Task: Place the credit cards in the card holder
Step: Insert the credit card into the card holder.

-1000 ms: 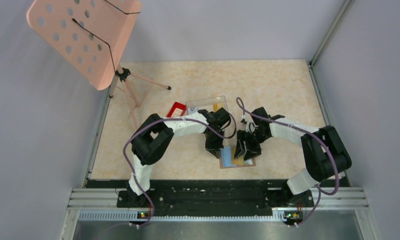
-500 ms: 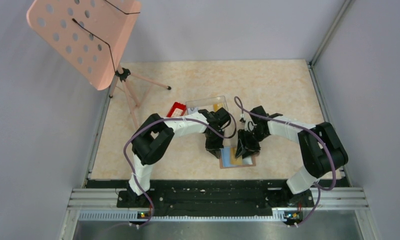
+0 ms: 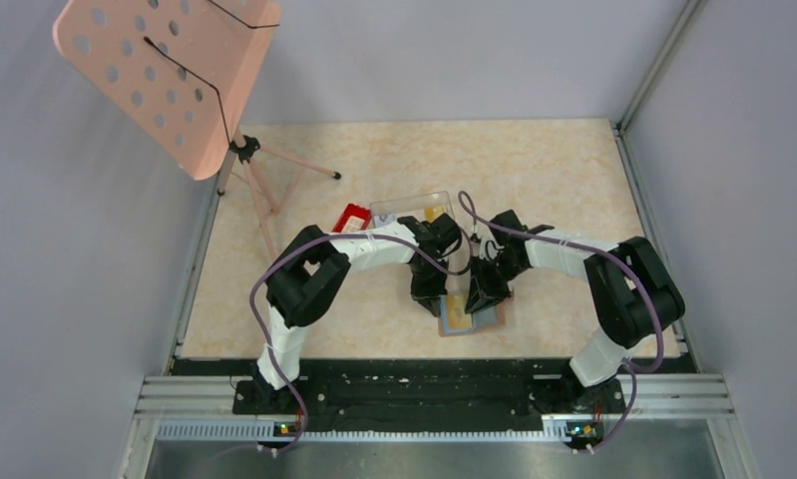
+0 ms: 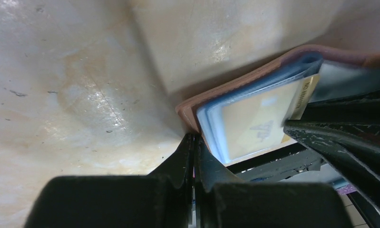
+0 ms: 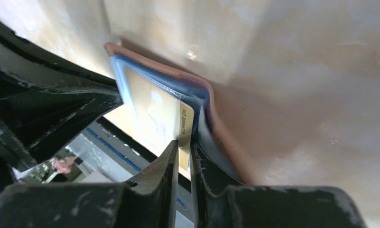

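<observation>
The tan card holder (image 3: 484, 321) lies open near the table's front, with its blue lining showing. My left gripper (image 3: 426, 295) is shut on its left edge; in the left wrist view the jaws (image 4: 193, 138) pinch the tan cover (image 4: 254, 71). My right gripper (image 3: 485, 290) is shut on a yellow-orange credit card (image 3: 458, 312). In the right wrist view the gripper (image 5: 184, 145) holds the card (image 5: 152, 109) by its near end. The card's far part lies inside a blue pocket of the card holder (image 5: 226, 137). The card also shows in the left wrist view (image 4: 254, 123).
A clear plastic box (image 3: 414, 209) and a small red tray (image 3: 351, 217) stand just behind the arms. A pink perforated stand (image 3: 170, 70) on a tripod (image 3: 264, 175) fills the back left. Grey walls enclose the table; a black rail (image 3: 404, 384) runs along its front.
My right gripper has moved left with the yellow card, sliding it further over the blue lining. The card holder has tilted slightly. My left gripper has held still.
</observation>
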